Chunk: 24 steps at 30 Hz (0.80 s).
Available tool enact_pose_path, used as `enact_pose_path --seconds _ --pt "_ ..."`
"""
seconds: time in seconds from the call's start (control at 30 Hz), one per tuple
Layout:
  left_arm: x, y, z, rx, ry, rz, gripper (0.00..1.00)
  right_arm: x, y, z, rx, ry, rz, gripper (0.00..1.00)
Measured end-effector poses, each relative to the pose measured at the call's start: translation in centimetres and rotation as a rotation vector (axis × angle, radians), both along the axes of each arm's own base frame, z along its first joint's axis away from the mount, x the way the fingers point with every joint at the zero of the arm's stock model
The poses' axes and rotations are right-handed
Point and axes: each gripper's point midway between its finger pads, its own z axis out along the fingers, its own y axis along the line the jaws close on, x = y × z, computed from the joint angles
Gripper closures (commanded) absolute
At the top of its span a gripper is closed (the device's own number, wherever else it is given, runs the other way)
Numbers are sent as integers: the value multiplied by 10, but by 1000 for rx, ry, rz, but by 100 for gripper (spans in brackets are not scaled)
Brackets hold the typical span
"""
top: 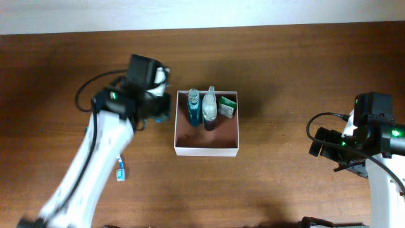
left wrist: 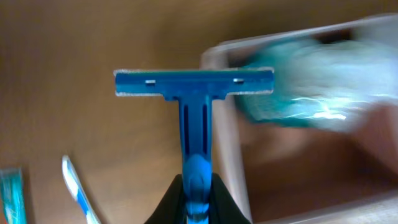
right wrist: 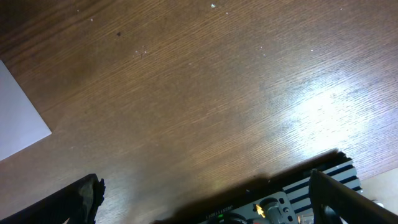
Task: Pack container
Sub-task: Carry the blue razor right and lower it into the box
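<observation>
The container point(top: 207, 151) is a square white-walled box with a reddish-brown floor at the table's middle. In it stand a teal bottle point(top: 193, 107), a clear bottle with a dark base point(top: 209, 109) and a green-and-white packet point(top: 228, 106). My left gripper point(top: 159, 105) hovers just left of the container's left wall. In the left wrist view it point(left wrist: 198, 208) is shut on the handle of a blue razor point(left wrist: 194, 84), whose head hangs beside the container wall point(left wrist: 225, 143); the teal bottle point(left wrist: 298, 87) is blurred. My right gripper point(top: 324, 144) is far right, open and empty point(right wrist: 211, 202).
A blue-and-white toothbrush point(top: 119, 171) lies on the table left of the container, also in the left wrist view point(left wrist: 78, 193), with a teal tube point(left wrist: 12, 193) beside it. A white edge point(right wrist: 18, 118) shows at the left of the right wrist view.
</observation>
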Motion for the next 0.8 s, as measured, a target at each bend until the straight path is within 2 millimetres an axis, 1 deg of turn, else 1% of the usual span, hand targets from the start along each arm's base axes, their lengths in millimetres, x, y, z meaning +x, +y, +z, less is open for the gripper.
enact_pose_path --seconds 0.03,0.07,0.1,0.13,0.2,0.23,0.27,0.3,0.43,0.5,0.63,0.7,0.73,0.77,0.8 --pt "-8 -20 20 2 -71 -98 99 0 0 0 0 -1 0 1" --pt "-18 -38 34 14 -122 -202 100 0 0 0 0 -1 1 1" --pt "-25 -50 39 30 -147 -275 99 0 0 0 -1 -2 0 1" --pt "-31 -60 40 55 -162 -352 100 1 0 0 0 -3 0 1" --pt "-41 -80 34 112 -174 -502 100 1 0 0 -1 -3 0 1" --pt "-44 -87 29 139 -170 -562 100 1 0 0 -1 -3 1 1" --pt "-44 -88 28 161 -178 -601 99 1 0 0 -1 -3 1 1" --pt "-47 -98 16 186 -159 -660 100 1 0 0 -1 -3 0 1" --pt "-47 -112 -21 260 -90 -788 100 1 0 0 -1 -3 0 1" --pt "-46 -116 -44 294 -40 -836 100 1 0 0 -1 -3 0 1" --pt "-42 -120 -77 327 26 -879 100 1 0 0 -1 -3 1 1" --pt "-41 -120 -90 343 58 -889 98 1 0 0 -1 -3 0 1" --pt "-41 -120 -94 347 66 -891 95 1 0 0 -1 -3 1 1" --pt "-41 -120 -96 349 72 -891 77 1 0 0 -1 -3 1 1" --pt "-41 -120 -96 350 73 -891 65 1 0 0 -1 -3 1 2"
